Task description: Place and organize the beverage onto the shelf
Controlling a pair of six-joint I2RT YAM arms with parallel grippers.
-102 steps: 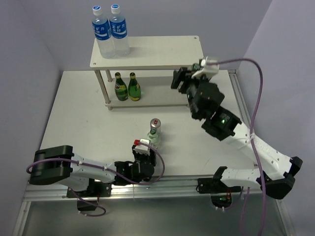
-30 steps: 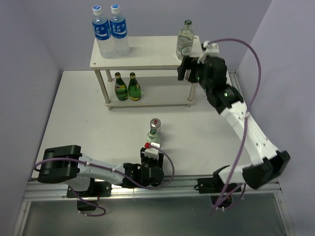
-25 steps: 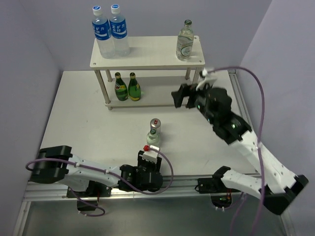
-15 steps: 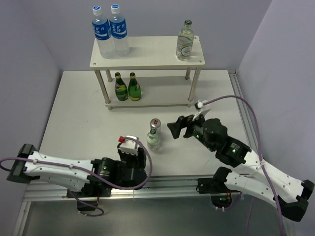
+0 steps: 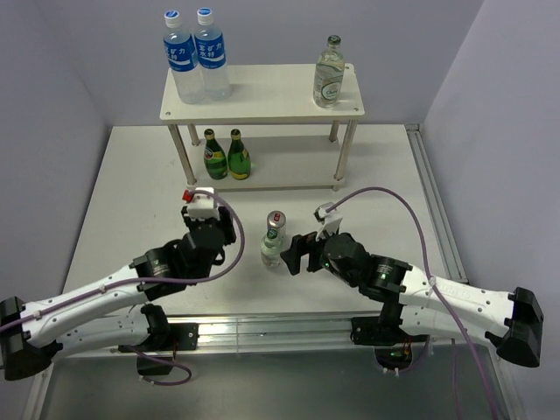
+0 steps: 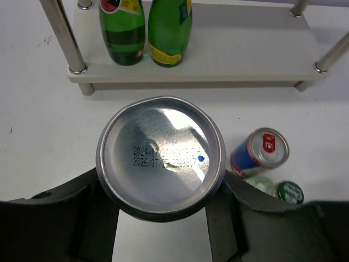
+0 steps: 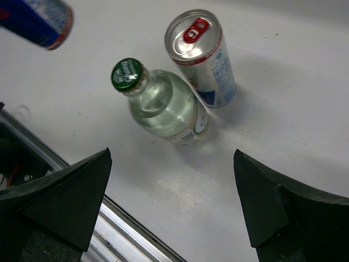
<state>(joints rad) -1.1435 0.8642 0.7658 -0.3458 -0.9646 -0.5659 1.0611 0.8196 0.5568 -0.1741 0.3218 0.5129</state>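
My left gripper [image 6: 161,188] is shut on a slim can [image 6: 161,157], whose silver bottom faces the wrist camera. It hangs over the table left of centre [image 5: 207,234], in front of the shelf [image 5: 262,94]. Two green bottles [image 5: 215,155] [image 5: 238,155] stand on the lower board [image 6: 234,49]. One clear bottle [image 5: 329,73] stands on the top board. Another clear bottle [image 7: 163,106] and a second can [image 7: 204,52] stand together mid-table. My right gripper [image 7: 172,164] is open just right of them [image 5: 293,254], with nothing between its fingers.
Two tall water bottles [image 5: 182,57] [image 5: 211,54] stand at the left end of the top board. Thin metal legs [image 6: 62,35] hold the boards at their corners. The table's metal front rail [image 7: 125,224] runs in front of the right gripper.
The right gripper left the clear bottle on the top board and came down beside the pair mid-table. The left gripper swung with its can from the front edge to left of centre.
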